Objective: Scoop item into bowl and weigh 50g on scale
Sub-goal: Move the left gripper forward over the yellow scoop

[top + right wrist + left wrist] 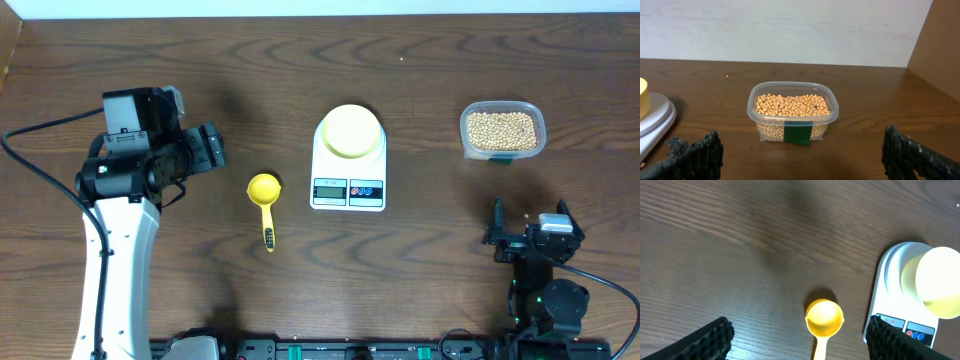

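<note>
The pale yellow-green bowl [350, 131] sits on the white scale [348, 172] at mid-table; nothing shows inside the bowl. The tan beans [502, 126] fill a clear tub [466, 142] at the right. My left gripper [212, 148] hovers left of the scale, open and empty. In the left wrist view the yellow scoop [824, 317] lies on the wood between the fingers of the left gripper [800, 330], with the scale [890, 292] and bowl [940, 280] at the right. My right gripper [530, 220] rests near the front edge, open, facing the beans [792, 105].
The yellow scoop [264, 192] lies left of the scale, bowl end away from the front edge, handle toward it. The tub [771, 131] carries a green label. A wall stands behind the table. Bare wood lies between the scale and the tub.
</note>
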